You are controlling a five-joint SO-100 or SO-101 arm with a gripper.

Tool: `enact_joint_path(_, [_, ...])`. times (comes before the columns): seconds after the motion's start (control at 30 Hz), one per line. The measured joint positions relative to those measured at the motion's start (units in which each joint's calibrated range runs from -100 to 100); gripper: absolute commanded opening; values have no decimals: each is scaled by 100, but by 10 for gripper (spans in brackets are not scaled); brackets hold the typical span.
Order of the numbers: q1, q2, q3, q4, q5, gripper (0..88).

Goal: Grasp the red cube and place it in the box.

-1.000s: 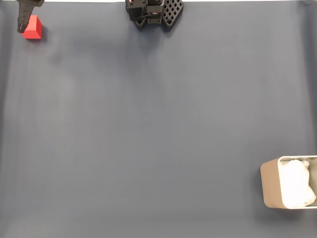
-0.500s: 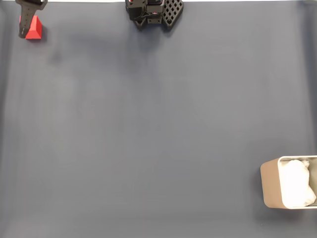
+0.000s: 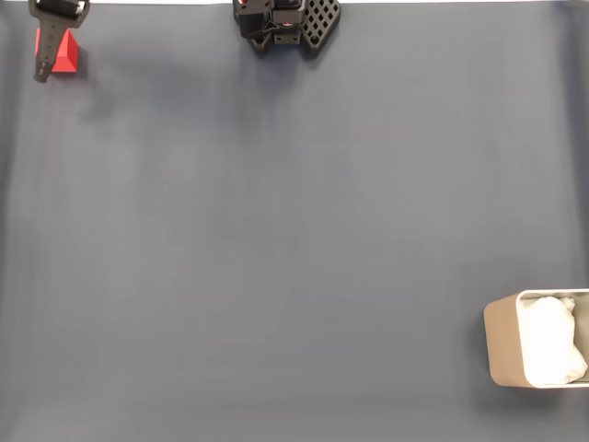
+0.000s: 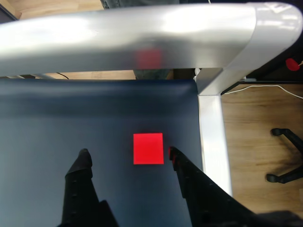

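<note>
The small matte bright red cube (image 4: 148, 148) sits on the dark blue-grey table (image 3: 294, 239), at about 10 o'clock in the fixed view. The black 2-finger gripper (image 4: 127, 153) has its jaws spread wide and holding nothing; the cube lies between the fingertips, close to the right one. The beige-grey rounded box (image 3: 504, 343) with white wadding stands well apart at 4 o'clock.

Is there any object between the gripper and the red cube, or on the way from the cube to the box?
Nothing visible. The open gripper frames the red cube; bare mat lies toward the box.
</note>
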Motion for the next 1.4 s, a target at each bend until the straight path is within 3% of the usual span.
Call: enact_joint_path(1.4, [0, 1077, 226, -955, 63, 385])
